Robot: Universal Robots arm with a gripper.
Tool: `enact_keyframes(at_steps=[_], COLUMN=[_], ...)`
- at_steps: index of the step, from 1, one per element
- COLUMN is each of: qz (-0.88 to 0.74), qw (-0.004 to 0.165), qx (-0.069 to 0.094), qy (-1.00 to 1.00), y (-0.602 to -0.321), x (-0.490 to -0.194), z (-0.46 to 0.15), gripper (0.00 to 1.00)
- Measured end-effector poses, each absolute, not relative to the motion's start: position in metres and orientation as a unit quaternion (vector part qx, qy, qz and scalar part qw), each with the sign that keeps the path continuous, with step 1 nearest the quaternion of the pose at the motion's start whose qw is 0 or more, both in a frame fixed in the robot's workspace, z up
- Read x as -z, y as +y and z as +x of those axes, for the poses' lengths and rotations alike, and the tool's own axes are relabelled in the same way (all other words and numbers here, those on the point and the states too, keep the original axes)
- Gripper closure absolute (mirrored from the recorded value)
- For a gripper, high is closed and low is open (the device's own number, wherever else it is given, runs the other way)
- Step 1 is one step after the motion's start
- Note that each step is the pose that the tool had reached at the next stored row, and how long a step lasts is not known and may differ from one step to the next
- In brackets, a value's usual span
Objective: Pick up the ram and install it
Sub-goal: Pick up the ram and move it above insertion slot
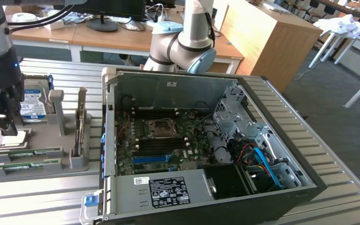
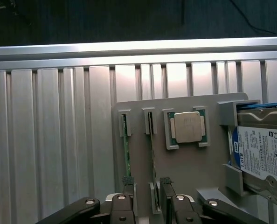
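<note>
Ribbed aluminium table (image 2: 50,140), set in a workshop with wooden desks (image 1: 105,40), carries a grey parts tray (image 2: 194,172). To the exterior view's right of the tray stands an open computer case (image 1: 167,89). Over the tray hangs the arm's gripper (image 2: 147,198), its jaws partly open and holding nothing. The fingertips (image 2: 128,191) do not touch the tray.

The ram (image 2: 152,156), a long, thin green board, stands on edge in a slot of the tray. From the wrist camera it lines up with the gap between the fingers. A second ram stick (image 2: 126,149) stands in the neighbouring slot, in line with one fingertip.

On the ram's other side a square silver processor (image 2: 187,127) lies in its own recess. Beyond it sits a hard drive (image 2: 262,149) whose blue-and-white label bears what looks like "1.0TB"; the finer print cannot be read. Inside the case, the power supply (image 1: 161,190) carries white and black labels, illegible.
</note>
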State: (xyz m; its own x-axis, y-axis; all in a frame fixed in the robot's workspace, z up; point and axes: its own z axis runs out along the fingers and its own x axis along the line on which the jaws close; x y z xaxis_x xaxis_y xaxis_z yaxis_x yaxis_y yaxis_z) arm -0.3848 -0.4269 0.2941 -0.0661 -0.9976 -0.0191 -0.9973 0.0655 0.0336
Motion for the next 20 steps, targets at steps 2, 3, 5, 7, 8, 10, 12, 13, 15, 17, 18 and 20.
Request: enact_keyframes(at_steps=[2,3,5,7,8,10,12,13,15,17,18,20], qz=[0.684,0.684,0.685,0.686,0.686,0.687,0.688,0.688,0.689,0.690,0.690,0.691], qw=[0.005,0.005,0.005,0.005,0.005,0.005,0.005,0.005,0.005,0.005,0.005,0.005], qx=[0.019,0.019,0.019,0.019,0.019,0.019,0.019,0.018,0.018,0.018,0.018,0.018], qy=[-0.729,-0.729,-0.728,-0.728,-0.727,-0.727,-0.726,-0.725,-0.725,-0.724,-0.724,-0.723], y=[-0.427,-0.427,-0.427,-0.427,-0.427,-0.427,-0.427,-0.427,-0.427,-0.427,-0.427,-0.427], x=[-0.292,-0.291,-0.288,-0.286,-0.285,-0.282,-0.280,-0.279,-0.276,-0.274,-0.272,-0.270], z=[-0.385,-0.385,-0.385,-0.385,-0.385,-0.385,-0.385,-0.385,-0.385,-0.385,-0.385,-0.385], gripper=[0.64,0.64,0.64,0.64,0.64,0.64,0.64,0.64,0.64,0.64,0.64,0.64])
